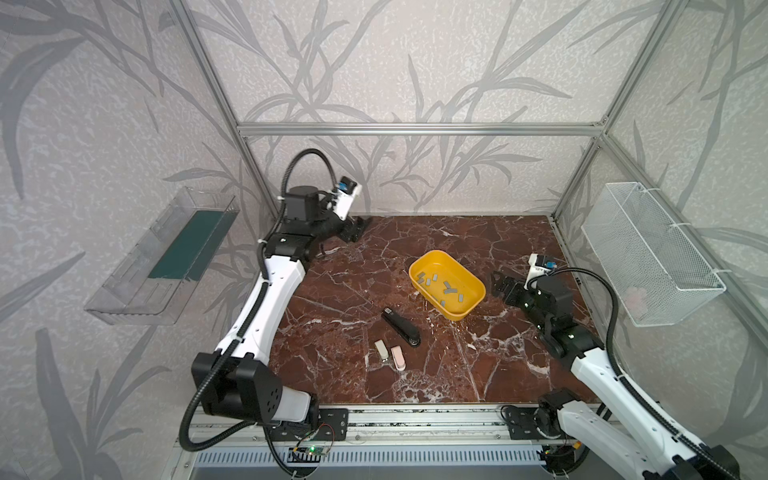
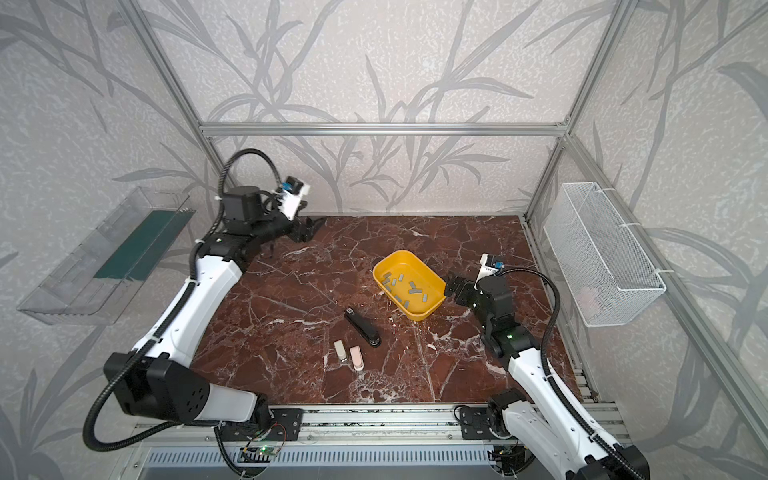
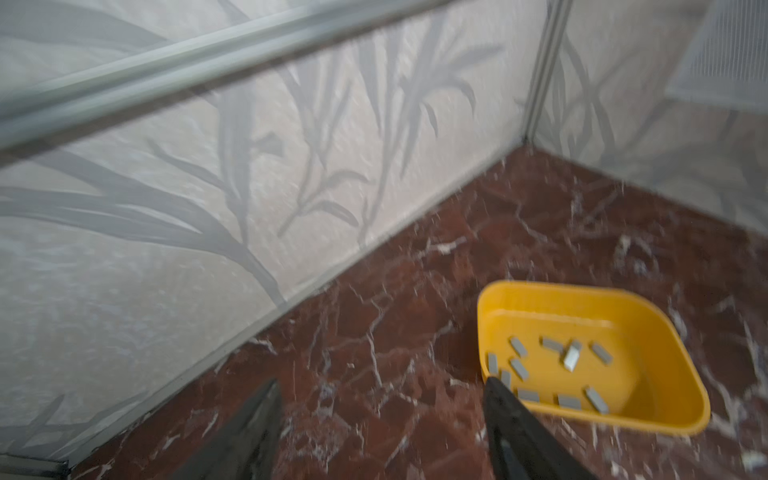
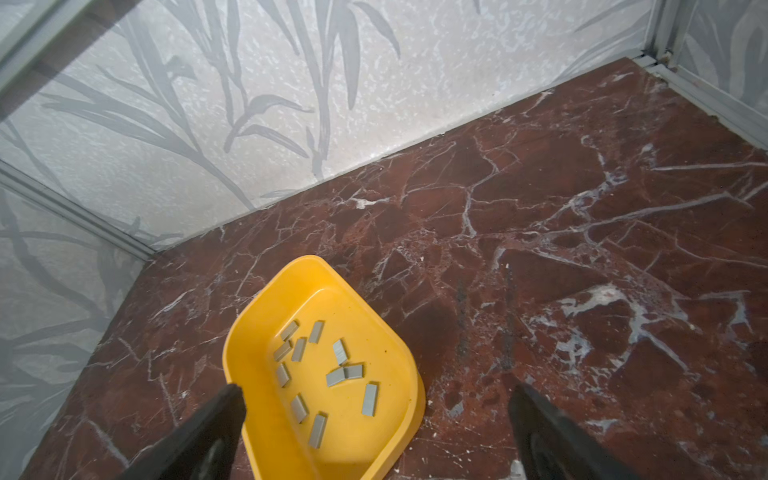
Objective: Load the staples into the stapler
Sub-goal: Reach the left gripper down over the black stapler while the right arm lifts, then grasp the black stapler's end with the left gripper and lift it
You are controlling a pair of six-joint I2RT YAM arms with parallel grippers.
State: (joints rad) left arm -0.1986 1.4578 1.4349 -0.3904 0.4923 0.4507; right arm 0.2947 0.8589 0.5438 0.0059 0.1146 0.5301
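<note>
Several short grey staples (image 1: pixel 446 286) (image 2: pixel 411 286) lie loose in a yellow tray (image 1: pixel 461 313) (image 2: pixel 415 313) right of the table's middle. A black stapler (image 1: pixel 401 327) (image 2: pixel 362 327) lies flat on the marble in front of the tray. My left gripper (image 1: pixel 357 230) (image 2: pixel 309 230) hovers at the back left by the wall, open and empty. Its wrist view (image 3: pixel 382 382) is blurred and shows the tray (image 3: pixel 582 291) and staples (image 3: pixel 571 355) off to one side. My right gripper (image 1: pixel 498 284) (image 2: pixel 453 286) is open just right of the tray, its jaws (image 4: pixel 378 388) high above the table and not over the staples (image 4: pixel 340 351).
A beige mini stapler (image 1: pixel 381 349) and a pink one (image 1: pixel 398 357) lie side by side in front of the black stapler. A white wire basket (image 1: pixel 648 253) hangs on the right wall. A clear shelf (image 1: pixel 166 257) hangs on the left wall.
</note>
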